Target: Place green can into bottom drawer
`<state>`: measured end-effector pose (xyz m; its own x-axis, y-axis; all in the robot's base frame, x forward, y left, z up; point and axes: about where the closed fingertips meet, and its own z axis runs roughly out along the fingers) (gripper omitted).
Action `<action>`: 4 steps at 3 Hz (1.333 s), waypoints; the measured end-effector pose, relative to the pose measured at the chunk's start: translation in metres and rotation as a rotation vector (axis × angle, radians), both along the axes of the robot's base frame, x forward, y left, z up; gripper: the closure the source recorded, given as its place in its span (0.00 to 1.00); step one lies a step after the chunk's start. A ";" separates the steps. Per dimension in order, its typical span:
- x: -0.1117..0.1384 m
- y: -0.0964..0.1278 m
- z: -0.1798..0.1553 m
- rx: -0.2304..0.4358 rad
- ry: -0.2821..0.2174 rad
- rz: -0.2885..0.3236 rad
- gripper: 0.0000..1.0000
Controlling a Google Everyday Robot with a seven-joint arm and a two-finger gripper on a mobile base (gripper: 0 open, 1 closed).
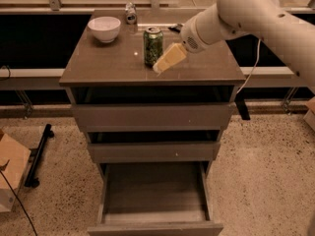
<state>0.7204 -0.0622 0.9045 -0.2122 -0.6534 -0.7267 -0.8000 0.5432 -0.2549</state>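
The bottom drawer [155, 227] stands pulled open in front, while on the cabinet top [106, 63] the gripper [161, 66], its grip state impossible to tell, hovers just right of the upright green can [153, 45], so the approach seems underway and next calls for enclosing the can.

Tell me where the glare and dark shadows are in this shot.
Camera view: a small glare spot on the cabinet top left of the green can; the gripper, just right of the can, is brightly lit; the open bottom drawer looks dim.
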 end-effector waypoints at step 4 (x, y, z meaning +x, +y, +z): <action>0.084 0.040 -0.020 0.120 0.006 0.029 0.00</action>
